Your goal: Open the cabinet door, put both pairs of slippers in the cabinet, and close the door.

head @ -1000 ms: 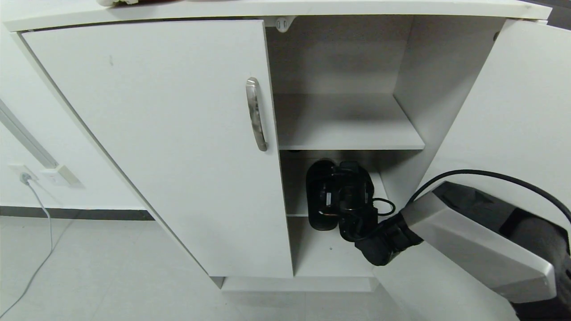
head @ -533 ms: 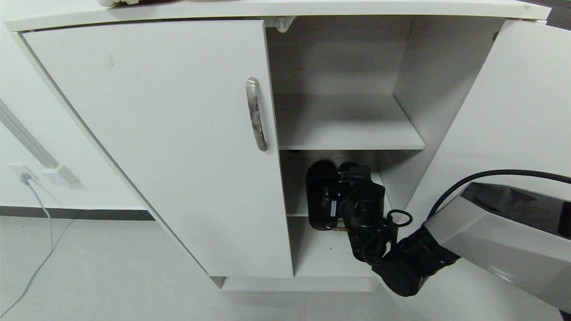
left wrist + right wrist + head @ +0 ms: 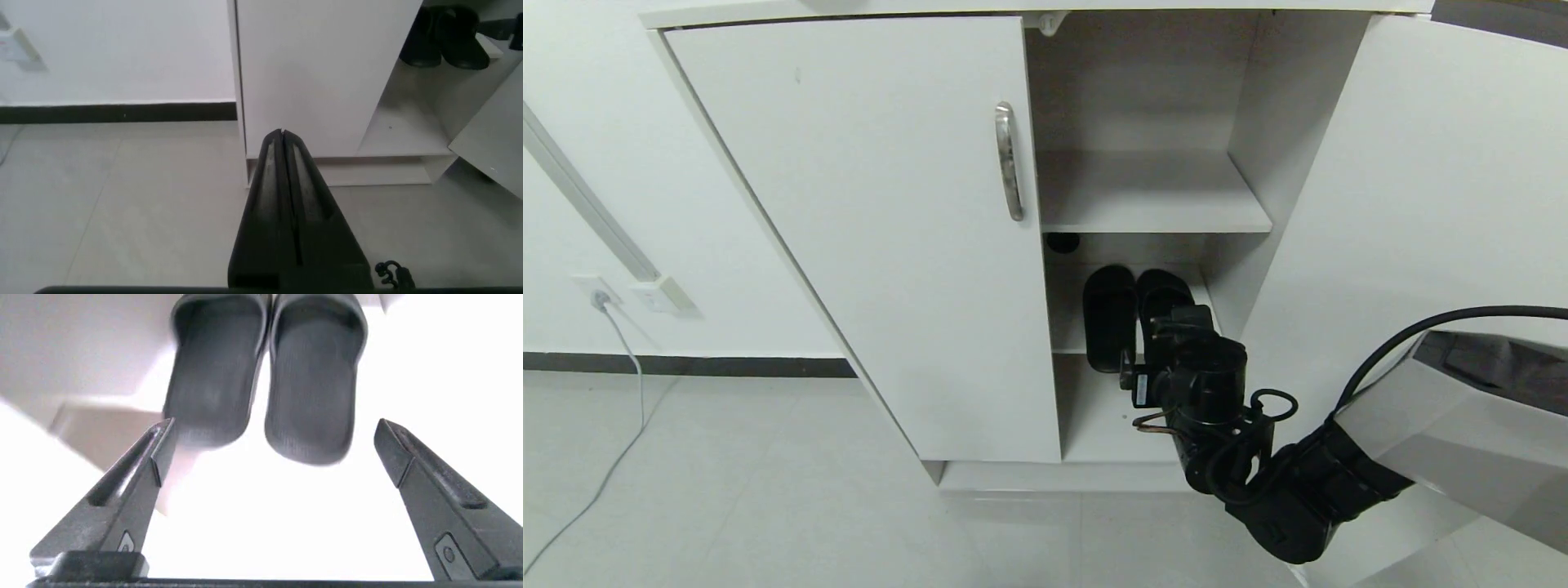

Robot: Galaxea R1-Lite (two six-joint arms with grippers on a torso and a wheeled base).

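Black slippers [image 3: 1111, 314] sit paired, low inside the open cabinet [image 3: 1282, 106]

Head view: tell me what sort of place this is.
Probably a home or office room: a white cabinet holding black slippers, a tiled floor, a wall socket with a cable.

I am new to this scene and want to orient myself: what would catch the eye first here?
A pair of black slippers lies side by side on the lower shelf of the white cabinet, whose right door stands open. The right gripper, open, hangs just before them.
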